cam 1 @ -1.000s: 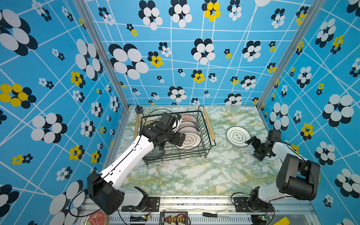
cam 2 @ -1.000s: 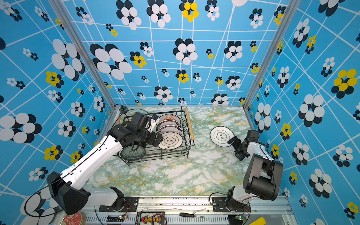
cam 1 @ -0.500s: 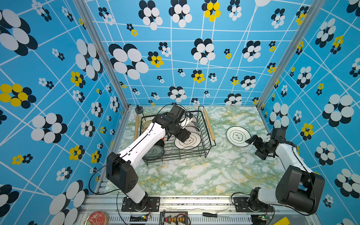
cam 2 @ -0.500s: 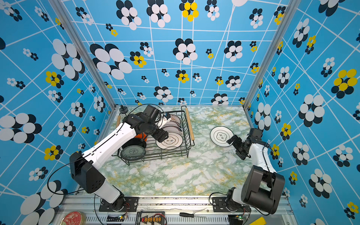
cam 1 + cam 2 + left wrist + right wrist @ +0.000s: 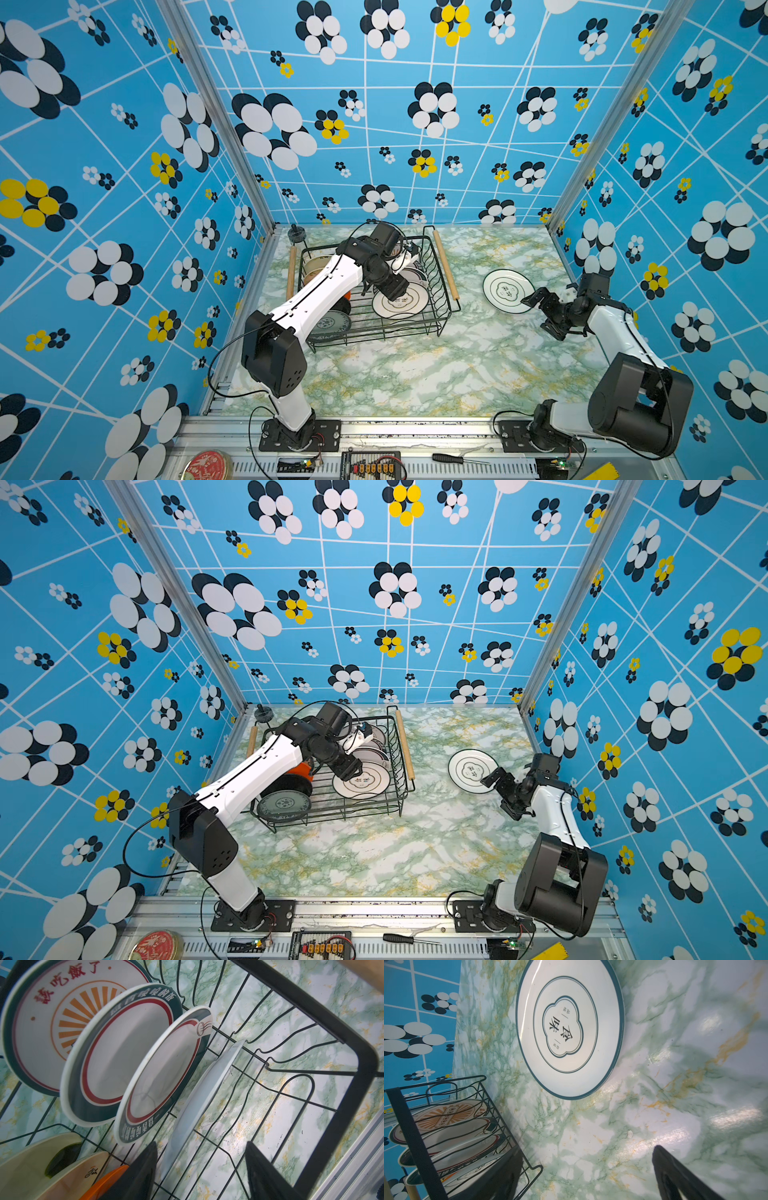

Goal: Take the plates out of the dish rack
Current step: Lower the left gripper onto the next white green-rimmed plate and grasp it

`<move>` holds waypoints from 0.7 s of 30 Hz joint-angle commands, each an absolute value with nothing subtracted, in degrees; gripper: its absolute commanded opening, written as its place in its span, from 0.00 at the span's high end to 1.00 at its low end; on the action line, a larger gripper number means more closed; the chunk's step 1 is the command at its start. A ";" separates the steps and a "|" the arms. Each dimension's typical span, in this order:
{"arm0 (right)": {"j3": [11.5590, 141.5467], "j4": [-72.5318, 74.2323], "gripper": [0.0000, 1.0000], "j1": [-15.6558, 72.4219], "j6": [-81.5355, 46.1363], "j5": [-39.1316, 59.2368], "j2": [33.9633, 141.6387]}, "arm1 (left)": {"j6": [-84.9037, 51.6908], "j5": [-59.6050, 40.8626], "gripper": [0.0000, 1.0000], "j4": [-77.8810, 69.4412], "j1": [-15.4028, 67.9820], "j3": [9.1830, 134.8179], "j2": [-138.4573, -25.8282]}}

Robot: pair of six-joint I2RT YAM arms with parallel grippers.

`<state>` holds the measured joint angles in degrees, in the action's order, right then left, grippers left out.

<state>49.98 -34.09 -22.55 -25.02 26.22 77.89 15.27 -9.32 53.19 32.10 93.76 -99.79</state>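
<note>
The black wire dish rack [image 5: 440, 320] [image 5: 399, 796] stands at the back left and holds several upright plates. My left gripper [image 5: 397, 291] [image 5: 351, 771] reaches down into it at the front white plate [image 5: 401, 301] [image 5: 361, 781]. In the left wrist view that plate [image 5: 207, 1088] shows edge-on between the open jaws of my left gripper [image 5: 201, 1144], close to one finger. Printed plates [image 5: 116, 1053] stand behind it. My right gripper [image 5: 540, 316] [image 5: 500, 796] [image 5: 587, 1149] hangs open and empty beside a white plate with a dark rim [image 5: 507, 291] [image 5: 569, 1028] lying flat on the table.
In the rack's left half are a blue-grey plate [image 5: 332, 326], an orange one [image 5: 108, 1178] and a cream one [image 5: 31, 1163]. Wooden handles [image 5: 444, 266] run along the rack's sides. A red tin [image 5: 208, 465] and a screwdriver [image 5: 457, 459] lie on the front rail.
My left arm has swung over the rack and its jaws have narrowed around the front plate's rim. My right gripper has risen a little.
</note>
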 commanded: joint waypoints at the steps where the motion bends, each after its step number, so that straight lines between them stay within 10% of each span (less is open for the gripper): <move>1: 50.20 -34.51 0.01 -22.83 -24.08 27.35 77.87 | 16.69 -10.75 0.34 53.13 30.95 96.18 -102.74; 21: 49.91 -33.61 0.01 -22.85 -24.02 28.76 78.09 | 18.19 -9.45 0.68 54.26 29.97 97.51 -108.19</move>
<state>49.98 -33.89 -22.55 -24.97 27.73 77.89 17.37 -9.85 53.28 30.35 96.60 -107.55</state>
